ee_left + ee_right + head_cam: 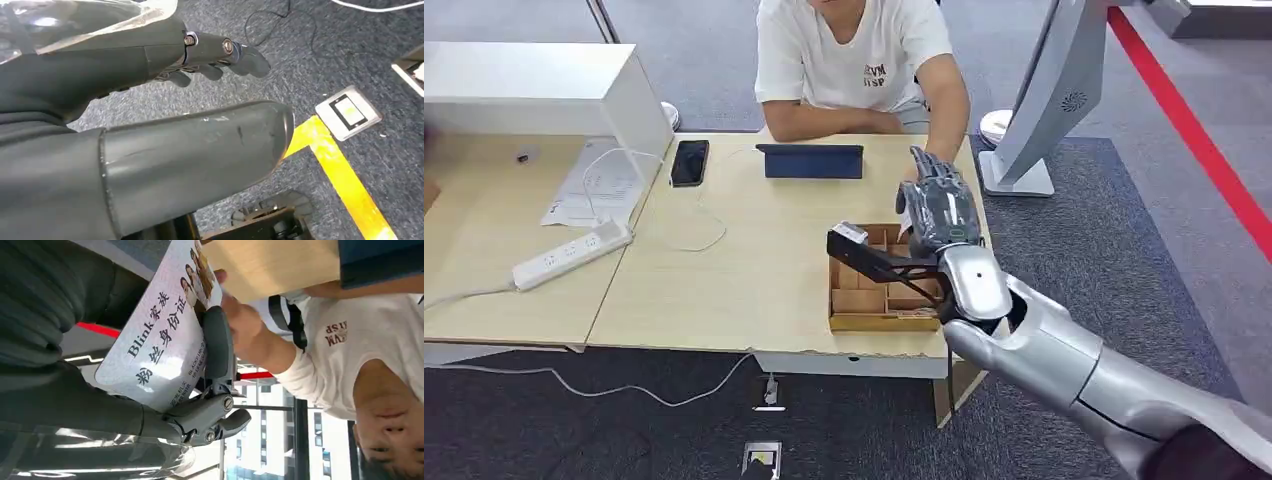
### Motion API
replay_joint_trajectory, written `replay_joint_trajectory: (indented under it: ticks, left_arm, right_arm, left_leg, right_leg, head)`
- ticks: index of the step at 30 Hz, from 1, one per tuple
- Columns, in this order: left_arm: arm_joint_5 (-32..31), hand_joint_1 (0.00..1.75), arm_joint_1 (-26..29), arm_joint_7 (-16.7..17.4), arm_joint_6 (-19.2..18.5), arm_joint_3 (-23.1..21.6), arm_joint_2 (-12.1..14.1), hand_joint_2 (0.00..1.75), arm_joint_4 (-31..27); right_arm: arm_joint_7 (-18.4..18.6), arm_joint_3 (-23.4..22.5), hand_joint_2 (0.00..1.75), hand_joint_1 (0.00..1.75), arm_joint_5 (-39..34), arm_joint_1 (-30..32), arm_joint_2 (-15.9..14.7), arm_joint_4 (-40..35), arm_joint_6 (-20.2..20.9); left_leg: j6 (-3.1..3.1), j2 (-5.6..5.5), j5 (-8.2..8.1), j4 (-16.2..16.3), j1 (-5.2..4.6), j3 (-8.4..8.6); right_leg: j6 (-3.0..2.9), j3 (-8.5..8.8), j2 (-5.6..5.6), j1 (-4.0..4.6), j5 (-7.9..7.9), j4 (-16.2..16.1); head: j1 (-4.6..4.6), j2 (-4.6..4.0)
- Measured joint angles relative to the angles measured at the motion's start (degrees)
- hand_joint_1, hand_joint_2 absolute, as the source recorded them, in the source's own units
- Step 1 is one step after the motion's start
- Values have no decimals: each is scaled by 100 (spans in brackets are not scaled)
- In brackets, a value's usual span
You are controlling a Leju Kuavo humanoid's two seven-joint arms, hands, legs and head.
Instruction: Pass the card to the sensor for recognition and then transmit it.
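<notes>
The pale wooden table (pixel 754 270) is spreading across the scene, smooth and flat, with grey carpet (pixel 1124 230) lying around it; a person in a white shirt (pixel 854 50) is sitting at its far edge, one hand (pixel 240 322) reaching toward the card; a white box-like unit (pixel 544 85) is standing at the table's far left; the silver right arm (pixel 1064 360) is stretching in over the table's right end, its right hand (pixel 939 205) hovering upright above a shallow cardboard tray (pixel 864 322) split into compartments; a dark tablet (pixel 810 160) is lying in front of the person, a white power strip (pixel 572 255) with its cord and a black phone (pixel 689 162) lying further left; in the right wrist view that hand is gripping the card (pixel 160 335), a glossy white rectangle with printed characters, pinned flat by a finger across its face, the person's fingers touching its far end; the left hand (pixel 165 115) is hanging over the carpet, holding nothing, fingers loosely extended.
</notes>
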Motion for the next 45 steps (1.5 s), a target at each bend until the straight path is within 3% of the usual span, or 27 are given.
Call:
replay_joint_trajectory:
  ticks: [8, 9, 13, 15, 18, 19, 20, 21, 36, 45]
  left_arm:
    - [70, 0, 15, 2, -70, 0, 52, 0, 0]
    - [70, 0, 14, 2, -70, 0, 57, 0, 0]
    - [74, 0, 20, 2, -70, 0, 72, 0, 0]
    - [83, 0, 22, 2, -70, 0, 74, 0, 2]
    - [107, 0, 26, -15, -70, 0, 74, 0, 2]
    - [114, 0, 27, -24, -70, 0, 74, 0, 7]
    - [118, 0, 26, -28, -70, 0, 77, 0, 9]
    - [129, 0, 26, -35, -70, 0, 76, 0, 9]
    - [179, 0, 8, -28, -70, -94, 77, 0, 13]
    - [208, 0, 2, -46, -24, -140, 74, 0, 15]
  right_arm:
    - [-46, 408, 175, 140, -15, -167, 389, 450, -129]
    - [-46, 446, 175, 154, -15, -180, 413, 498, -129]
    - [-50, 552, 175, 159, -17, -204, 489, 612, -146]
    - [-50, 603, 175, 175, -15, -214, 509, 673, -159]
    - [2, 666, 175, 175, -15, -220, 518, 787, -164]
    - [13, 686, 175, 171, -15, -224, 516, 822, -164]
    - [31, 706, 175, 98, -17, -229, 513, 848, -164]
    - [61, 727, 175, 5, -17, -235, 505, 878, -164]
    - [94, 723, 175, 0, 452, -204, 378, 1073, -351]
    - [70, 186, 175, 0, -87, 218, 127, 590, -2377]
  left_leg:
    - [0, 0, 0, 1, -1, 0]
    - [0, 0, 0, 1, -1, 2]
    - [0, 0, 0, 1, -1, 2]
    - [0, 0, 0, 1, 0, 2]
    - [0, 0, 0, 1, -1, 1]
    - [0, 0, 0, 1, -1, 1]
    - [0, 0, 0, 2, -1, 1]
    - [1, 0, -1, 2, -1, 1]
    - [1, 1, -1, 4, -1, 3]
    - [2, 1, -2, 8, -1, 4]
  right_leg:
    - [1, -1, 0, -1, 1, -2]
    - [1, -1, 0, -1, 1, -2]
    - [1, 0, 0, -1, 1, -2]
    - [1, -1, 0, 0, 1, -2]
    - [1, 0, 0, -1, 1, -2]
    - [1, -1, 0, -1, 1, -2]
    - [1, -1, 0, -1, 1, -3]
    - [1, -1, 0, -1, 1, -3]
    - [2, -4, 1, -1, 2, -4]
    - [2, -4, 3, -1, 2, -5]
  head:
    - [0, 0]
    - [-2, 0]
    - [0, 0]
    - [0, 0]
    - [0, 0]
    - [0, 0]
    - [0, 0]
    - [0, 0]
    - [0, 0]
    - [-2, 0]
